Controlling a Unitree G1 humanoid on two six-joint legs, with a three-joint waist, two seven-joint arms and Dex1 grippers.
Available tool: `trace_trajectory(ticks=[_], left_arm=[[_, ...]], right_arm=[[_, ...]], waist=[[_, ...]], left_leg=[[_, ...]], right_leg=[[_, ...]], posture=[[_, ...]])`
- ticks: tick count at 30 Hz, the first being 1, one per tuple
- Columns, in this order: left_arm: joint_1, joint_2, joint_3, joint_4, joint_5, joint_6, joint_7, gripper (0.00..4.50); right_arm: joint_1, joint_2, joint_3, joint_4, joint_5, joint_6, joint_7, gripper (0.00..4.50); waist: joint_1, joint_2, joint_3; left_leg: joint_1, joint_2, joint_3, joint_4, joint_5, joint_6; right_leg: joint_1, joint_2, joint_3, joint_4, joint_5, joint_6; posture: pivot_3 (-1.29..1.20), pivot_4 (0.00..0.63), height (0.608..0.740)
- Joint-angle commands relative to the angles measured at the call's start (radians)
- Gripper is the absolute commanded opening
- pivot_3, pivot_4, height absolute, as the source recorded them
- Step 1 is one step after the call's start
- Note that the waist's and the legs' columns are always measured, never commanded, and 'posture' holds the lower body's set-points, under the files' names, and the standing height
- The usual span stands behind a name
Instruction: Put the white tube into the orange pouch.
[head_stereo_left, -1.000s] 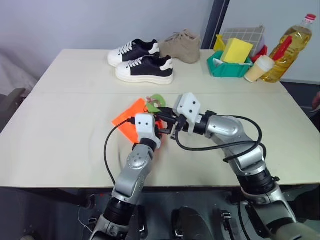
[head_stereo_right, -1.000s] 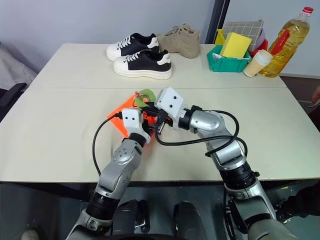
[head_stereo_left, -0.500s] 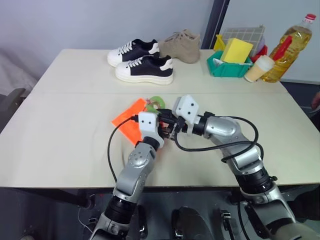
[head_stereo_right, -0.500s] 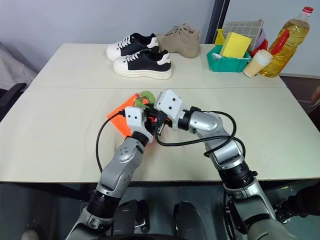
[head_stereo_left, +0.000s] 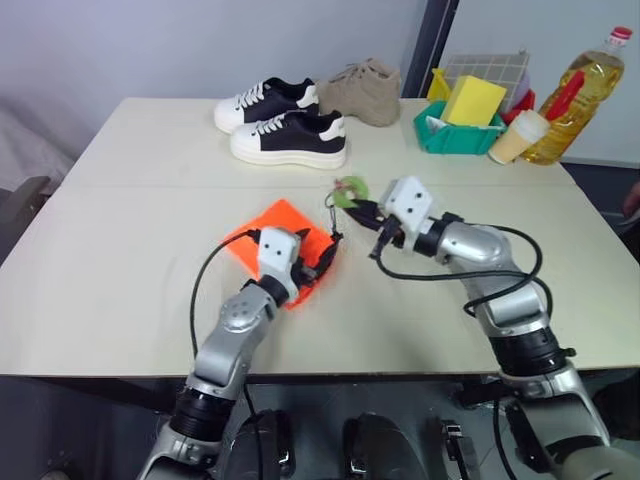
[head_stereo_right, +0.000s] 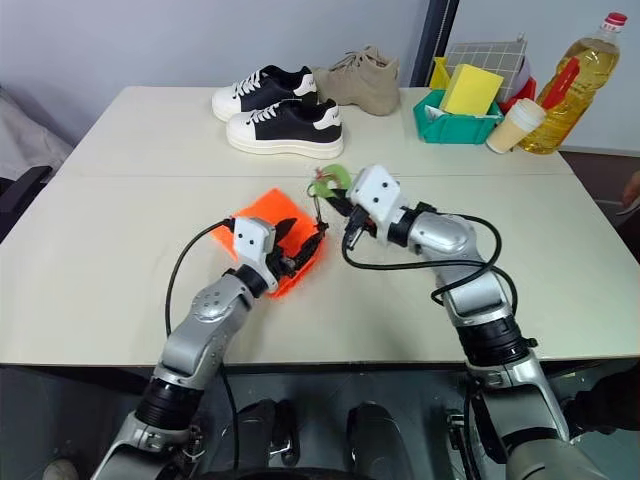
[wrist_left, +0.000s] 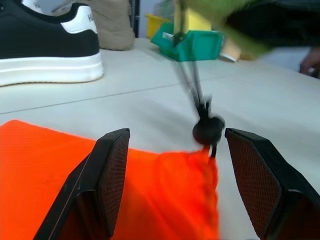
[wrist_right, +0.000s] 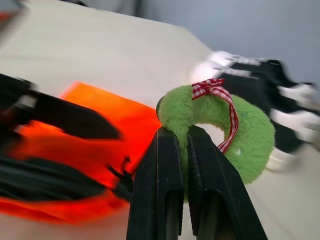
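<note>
The orange pouch (head_stereo_left: 272, 232) lies on the table in front of me, its mouth end lifted by the cord. Its gathered mouth (wrist_left: 170, 195) points toward my right arm. My left gripper (head_stereo_left: 318, 260) stands open, one finger on each side of that mouth and of the black cord lock (wrist_left: 208, 130). The black cord (wrist_left: 192, 82) runs taut from the lock up to a fuzzy green ring tag (wrist_right: 225, 127) with a red checked ribbon. My right gripper (wrist_right: 181, 136) is shut on this tag, held above the table just right of the pouch (head_stereo_right: 262, 222). The white tube is hidden.
At the far edge stand a pair of black-and-white sneakers (head_stereo_left: 285, 125) and a beige shoe (head_stereo_left: 365, 90). At the far right are a green bin (head_stereo_left: 458, 135) with a yellow sponge (head_stereo_left: 475, 100), a cream cup (head_stereo_left: 520, 135) and an oil bottle (head_stereo_left: 585, 90).
My right gripper has pulled the green tag to the right and away from the pouch, drawing the cord taut. My left gripper has barely shifted, and more of the pouch now shows.
</note>
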Motion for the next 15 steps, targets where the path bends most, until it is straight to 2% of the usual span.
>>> trace_trajectory(ticks=[1, 4, 6, 8, 15], left_arm=[[-0.028, 0.040, 0.049, -0.034, -0.076, -0.001, -0.115, 3.27], [-0.101, 0.113, 0.098, 0.039, -0.133, 0.013, -0.249, 3.27], [-0.182, 0.173, 0.097, 0.131, -0.135, -0.006, -0.376, 3.77], [-0.271, 0.220, 0.077, 0.239, -0.119, -0.037, -0.503, 4.48], [-0.529, 0.223, 0.046, 0.620, -0.091, -0.117, -0.833, 4.48]], right_arm=[[0.030, -0.022, -0.042, -0.109, 0.014, 0.020, -0.012, 0.00], [0.067, -0.016, -0.039, -0.174, 0.016, 0.047, -0.032, 0.00], [0.092, -0.009, -0.040, -0.201, 0.014, 0.051, -0.047, 0.00], [0.118, -0.006, -0.048, -0.227, 0.021, 0.055, -0.056, 0.00], [0.181, -0.008, -0.030, -0.290, 0.014, 0.047, -0.060, 0.00]], waist=[[0.000, 0.000, 0.000], [-0.001, 0.000, 0.000], [-0.001, 0.000, 0.000], [0.001, 0.000, 0.000], [0.002, 0.000, 0.000]], left_leg=[[0.000, 0.000, 0.000, -0.001, 0.000, 0.000], [0.001, 0.000, 0.000, -0.004, 0.001, -0.002], [0.002, 0.000, 0.000, -0.006, 0.002, -0.003], [0.002, 0.000, 0.000, -0.007, 0.003, -0.004], [0.001, -0.002, 0.002, -0.008, 0.004, -0.006]], right_leg=[[0.000, 0.000, 0.000, -0.001, 0.000, 0.000], [0.000, 0.000, 0.000, -0.002, 0.000, 0.000], [-0.001, 0.001, 0.000, -0.002, 0.001, 0.001], [-0.001, 0.001, -0.001, -0.002, 0.001, 0.002], [0.000, 0.002, -0.002, -0.006, 0.002, 0.003]], posture=[[0.00, 0.150, 0.740], [0.00, 0.150, 0.740], [0.00, 0.150, 0.740], [0.00, 0.150, 0.740], [0.00, 0.150, 0.740]])
